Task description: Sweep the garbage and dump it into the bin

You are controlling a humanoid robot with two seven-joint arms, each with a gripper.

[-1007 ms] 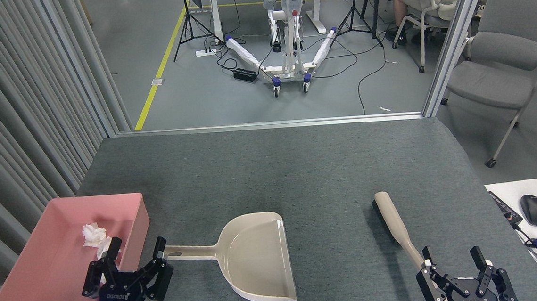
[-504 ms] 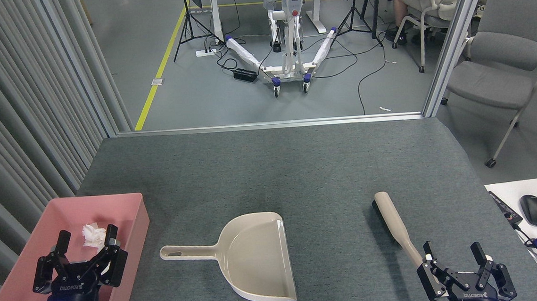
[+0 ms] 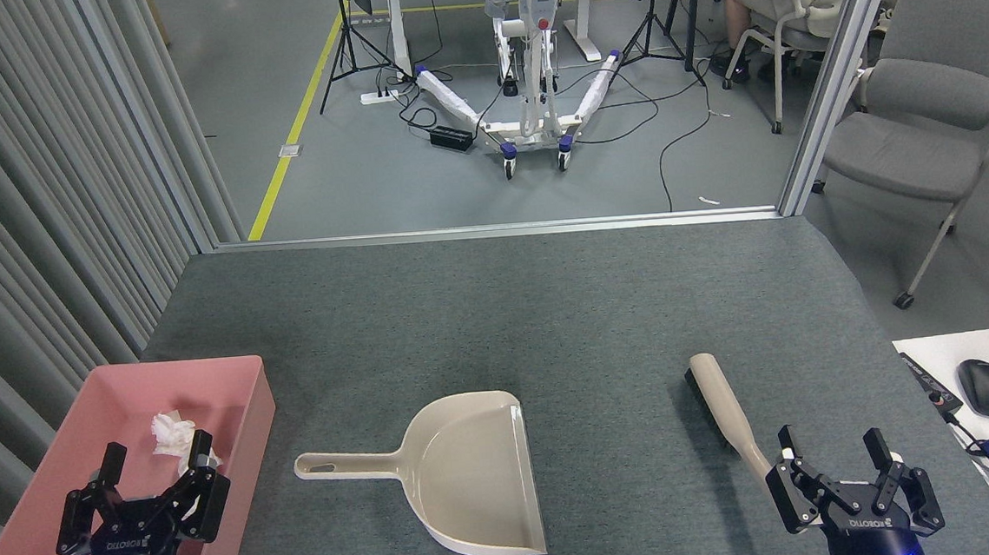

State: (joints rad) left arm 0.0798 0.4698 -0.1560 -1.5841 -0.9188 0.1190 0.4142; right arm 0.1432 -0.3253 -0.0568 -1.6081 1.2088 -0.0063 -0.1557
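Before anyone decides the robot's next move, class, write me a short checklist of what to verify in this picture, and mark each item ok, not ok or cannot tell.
1. Tissue wads lie inside the pink bin: ok.
2. Grey mat shows no leftover wads: ok.
3. Dustpan lies flat, empty and released: ok.
4. Brush lies on the mat, in no grip: ok.
5. Left pincer open, over the bin: ok.
6. Right pincer open, holding nothing; whether it touches the brush handle: cannot tell.
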